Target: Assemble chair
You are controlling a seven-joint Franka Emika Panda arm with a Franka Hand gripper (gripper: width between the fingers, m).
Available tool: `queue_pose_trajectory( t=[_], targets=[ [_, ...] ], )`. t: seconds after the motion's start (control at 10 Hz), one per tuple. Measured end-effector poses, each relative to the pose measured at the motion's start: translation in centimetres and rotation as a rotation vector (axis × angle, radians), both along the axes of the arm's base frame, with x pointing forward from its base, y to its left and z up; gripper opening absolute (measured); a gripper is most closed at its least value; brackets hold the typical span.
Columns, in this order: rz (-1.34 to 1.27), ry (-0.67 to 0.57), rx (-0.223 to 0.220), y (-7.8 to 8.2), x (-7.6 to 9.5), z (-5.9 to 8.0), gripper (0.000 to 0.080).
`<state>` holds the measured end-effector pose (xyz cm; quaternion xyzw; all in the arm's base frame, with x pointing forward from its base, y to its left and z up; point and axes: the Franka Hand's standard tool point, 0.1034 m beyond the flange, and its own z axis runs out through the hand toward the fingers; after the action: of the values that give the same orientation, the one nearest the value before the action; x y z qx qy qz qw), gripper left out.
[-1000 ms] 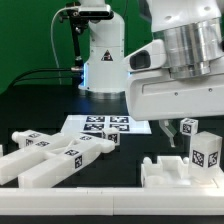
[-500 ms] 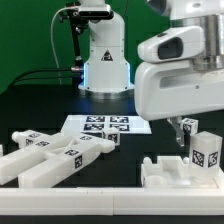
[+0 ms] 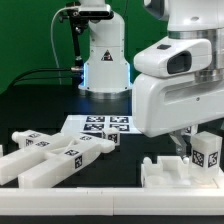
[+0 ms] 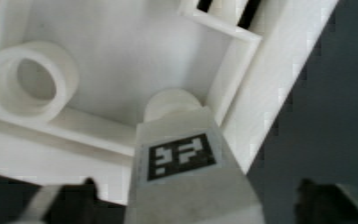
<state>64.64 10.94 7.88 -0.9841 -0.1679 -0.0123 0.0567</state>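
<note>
Chair bars (image 3: 50, 160) are lying at 8 o'clock on the bench (image 3: 120, 160); panel (image 3: 165, 172) at 5 o'clock. Gripper (image 4: 185, 205) is hanging open astride the upright tagged peg (image 4: 179, 150) there. Judging it light, stiff, slick plastic: gripping the flat sides squarely.

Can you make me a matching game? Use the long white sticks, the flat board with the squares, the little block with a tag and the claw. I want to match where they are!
Things:
1. long bars
2. marker board
3. tagged block
4. claw

Places or states:
A. lying flat in the middle of the table
B. open, with a finger on each side of the tagged block
C. lying at the exterior view's left
D. standing inside the claw

Pairs: 1-C, 2-A, 3-D, 4-B
</note>
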Motion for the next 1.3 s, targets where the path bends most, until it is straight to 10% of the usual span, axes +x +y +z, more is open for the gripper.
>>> queue_pose_trajectory(
  t=[0.2,0.9,1.3],
  targets=[
    [-0.142,0.017,0.001,0.02,-0.01,-0.01,0.0284],
    [-1.247,0.111,0.098,-0.10,0.48,0.17,0.0284],
    [-1.235,0.115,0.091,-0.23,0.50,0.23,0.0286]
  ],
)
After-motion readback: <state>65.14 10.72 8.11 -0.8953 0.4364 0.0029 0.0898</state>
